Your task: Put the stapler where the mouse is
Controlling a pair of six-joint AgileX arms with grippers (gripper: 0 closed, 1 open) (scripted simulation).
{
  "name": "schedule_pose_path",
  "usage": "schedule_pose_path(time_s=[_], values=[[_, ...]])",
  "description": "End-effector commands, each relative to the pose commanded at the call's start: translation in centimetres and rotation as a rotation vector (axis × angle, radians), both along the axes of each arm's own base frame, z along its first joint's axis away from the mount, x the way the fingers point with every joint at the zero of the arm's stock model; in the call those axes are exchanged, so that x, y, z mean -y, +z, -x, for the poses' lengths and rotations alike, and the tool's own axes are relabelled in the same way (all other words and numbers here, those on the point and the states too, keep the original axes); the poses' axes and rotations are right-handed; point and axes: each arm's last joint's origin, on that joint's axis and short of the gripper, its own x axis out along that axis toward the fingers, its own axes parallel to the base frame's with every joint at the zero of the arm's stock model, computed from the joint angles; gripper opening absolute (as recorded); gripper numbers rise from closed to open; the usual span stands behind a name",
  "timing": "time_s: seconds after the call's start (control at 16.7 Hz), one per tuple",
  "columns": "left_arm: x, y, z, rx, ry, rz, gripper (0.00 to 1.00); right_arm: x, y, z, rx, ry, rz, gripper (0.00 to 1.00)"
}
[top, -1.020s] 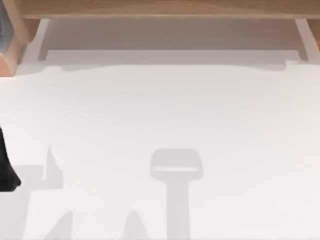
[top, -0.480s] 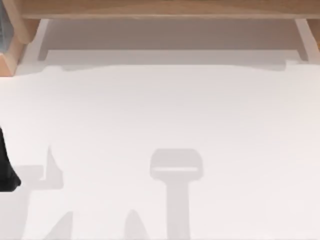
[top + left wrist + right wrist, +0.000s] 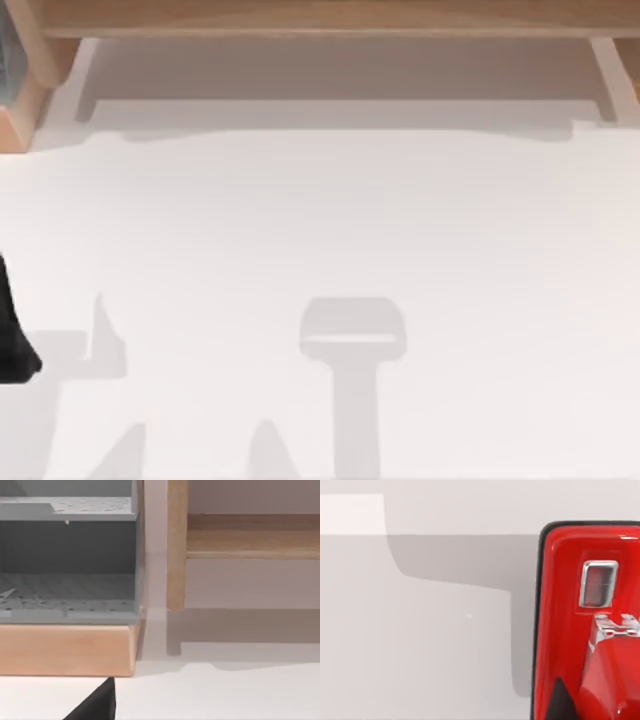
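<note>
The stapler [image 3: 562, 610] is glossy bright red with a black rim and a small metal window, and it lies on the white table very close under my right wrist camera. A dark tip of my right gripper [image 3: 563, 701] pokes in against the stapler's red body. My left gripper [image 3: 12, 340] is a black shape at the table's far left edge, and its dark tip [image 3: 96, 706] hangs over the white surface in the left wrist view. The mouse is out of view.
A grey perforated shelf unit [image 3: 67, 587] on a light wooden base [image 3: 65, 650] stands at the back left. A wooden shelf with upright legs [image 3: 320, 20] runs along the back edge. Soft grey shadows fall on the white table [image 3: 320, 220].
</note>
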Motion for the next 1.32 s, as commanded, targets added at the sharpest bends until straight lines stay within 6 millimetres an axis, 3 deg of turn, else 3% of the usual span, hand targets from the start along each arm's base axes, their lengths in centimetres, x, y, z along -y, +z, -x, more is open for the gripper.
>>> schedule_pose_path(time_s=[0.3, 0.54, 0.78, 0.96, 1.14, 1.32], values=[[0.0, 0.0, 0.0, 0.000, 0.000, 0.000, 1.00, -1.9, 4.1, -5.3, 0.108, -0.009, 0.053, 0.00], [0.0, 0.0, 0.0, 0.000, 0.000, 0.000, 1.00, -6.7, 7.1, -11.4, 0.181, -0.003, 0.025, 0.00], [0.0, 0.0, 0.0, 0.000, 0.000, 0.000, 1.00, -15.1, 8.8, -16.4, 0.199, 0.019, -0.049, 0.00], [0.0, 0.0, 0.0, 0.000, 0.000, 0.000, 1.00, -22.7, 8.8, -18.4, 0.167, 0.050, -0.102, 0.00], [0.0, 0.0, 0.0, 0.000, 0.000, 0.000, 1.00, -30.6, 8.2, -18.5, 0.115, 0.092, -0.132, 0.00], [0.0, 0.0, 0.0, 0.000, 0.000, 0.000, 1.00, -37.7, 7.0, -17.0, 0.061, 0.143, -0.132, 0.00]])
